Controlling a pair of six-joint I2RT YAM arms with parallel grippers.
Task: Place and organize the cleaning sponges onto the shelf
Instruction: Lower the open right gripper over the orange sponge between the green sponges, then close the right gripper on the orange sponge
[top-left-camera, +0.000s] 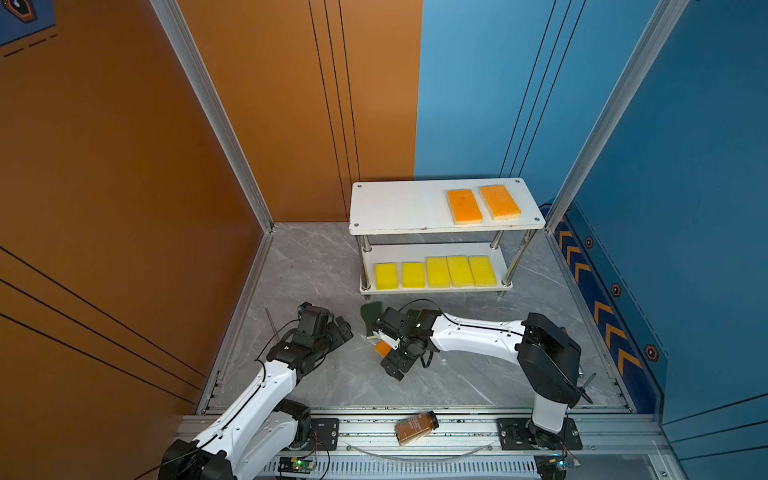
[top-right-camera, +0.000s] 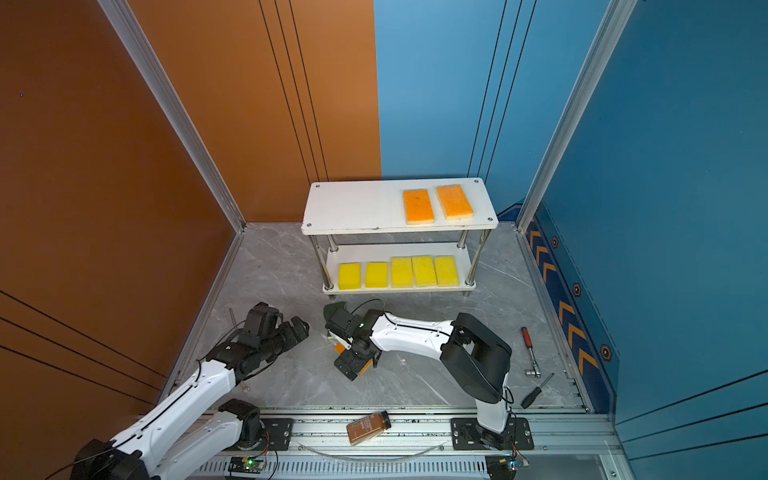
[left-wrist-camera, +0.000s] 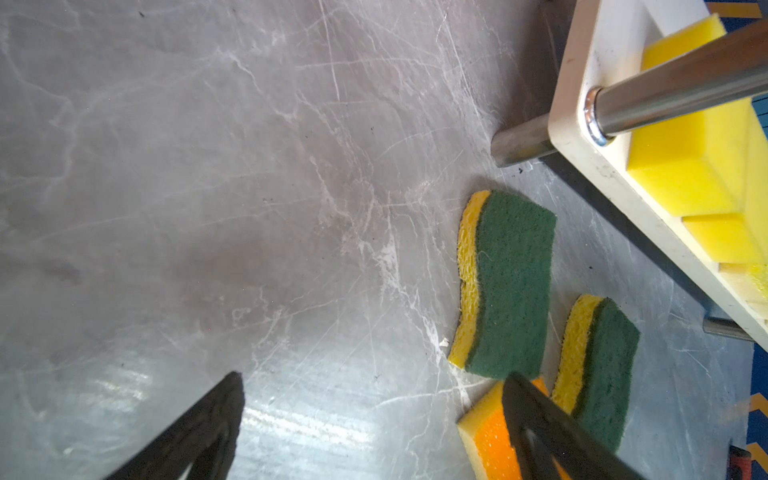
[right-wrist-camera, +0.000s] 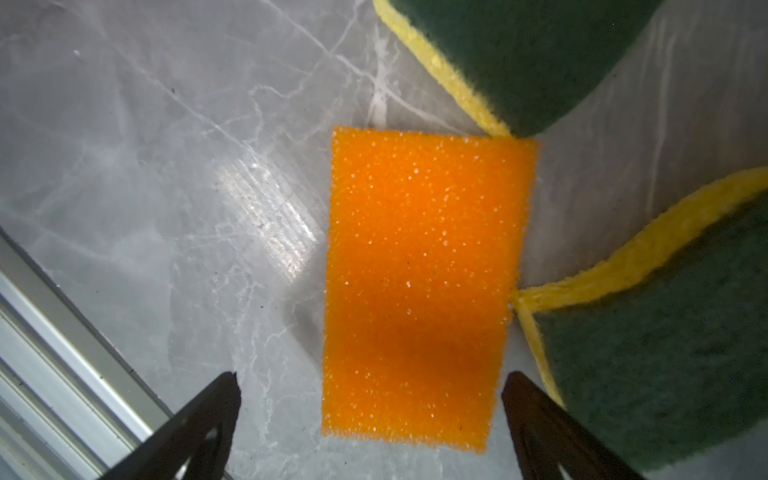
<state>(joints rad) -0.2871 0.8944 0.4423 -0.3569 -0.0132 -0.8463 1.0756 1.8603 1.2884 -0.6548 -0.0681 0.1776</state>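
Note:
The shelf (top-left-camera: 395, 208) stands at the back with two orange-topped sponges (top-left-camera: 464, 206) on its top board and several yellow sponges (top-left-camera: 437, 272) in a row on its lower board. On the floor in front of it lies a third orange-topped sponge (right-wrist-camera: 419, 282), flat between the spread fingers of my right gripper (right-wrist-camera: 372, 376), which is open just above it. Two wavy green-topped sponges (left-wrist-camera: 509, 282) (left-wrist-camera: 598, 370) lie beside it, touching its corners. My left gripper (left-wrist-camera: 374, 377) is open over bare floor, to the left of these sponges.
A brown bottle (top-left-camera: 416, 428) lies on its side on the front rail. A red-handled ratchet (top-right-camera: 531, 351) and a black screwdriver (top-right-camera: 536, 392) lie on the floor at the right. Aluminium frame posts and walls close in the back and sides.

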